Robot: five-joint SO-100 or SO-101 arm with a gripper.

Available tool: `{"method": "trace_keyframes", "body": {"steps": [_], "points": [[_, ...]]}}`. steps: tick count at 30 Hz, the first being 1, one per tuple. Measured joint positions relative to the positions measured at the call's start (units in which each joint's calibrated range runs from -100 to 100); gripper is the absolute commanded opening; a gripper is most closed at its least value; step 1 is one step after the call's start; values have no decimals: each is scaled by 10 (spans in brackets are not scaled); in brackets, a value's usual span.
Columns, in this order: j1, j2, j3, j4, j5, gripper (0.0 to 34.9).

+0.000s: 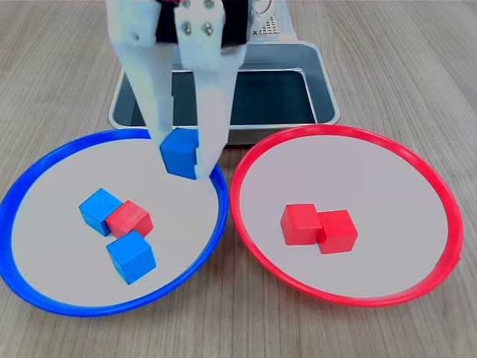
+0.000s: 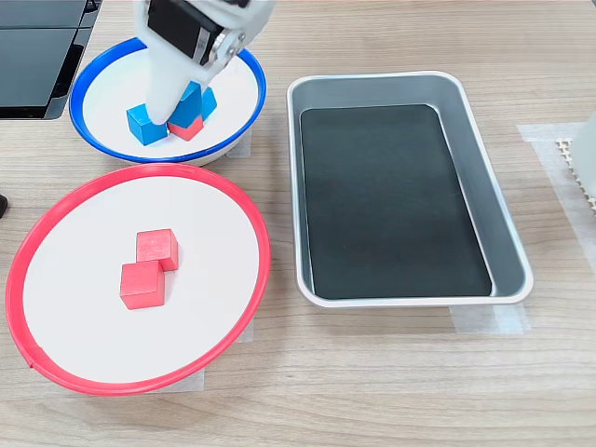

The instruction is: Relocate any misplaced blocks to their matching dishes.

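Your gripper (image 1: 182, 153) grasps a blue cube (image 1: 179, 152) directly above the blue-rimmed plate (image 1: 45, 175), beyond the plate's lone red cube (image 1: 130, 218).

- A wooden tabletop (image 1: 59, 67) fills both exterior views, pale brown with a fine lengthwise grain.
- Light falls soft and even across the boards, with only faint shadows.
- In the second exterior view, a dark flat device (image 2: 37, 51) sits at the top left corner, cut off by the frame.
- At the second exterior view's right edge, a white perforated piece (image 2: 577, 172) pokes in over a patch of clear tape (image 2: 545, 135).
- No walls, floor or windows come into view.
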Motion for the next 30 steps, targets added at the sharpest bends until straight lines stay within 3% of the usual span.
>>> {"method": "trace_keyframes", "body": {"steps": [15, 20, 24, 30], "points": [[24, 143, -115, -17, -10, 9], [26, 176, -142, -18, -9, 54], [26, 193, -160, -18, -9, 131], [27, 199, -174, -18, -8, 159]]}}
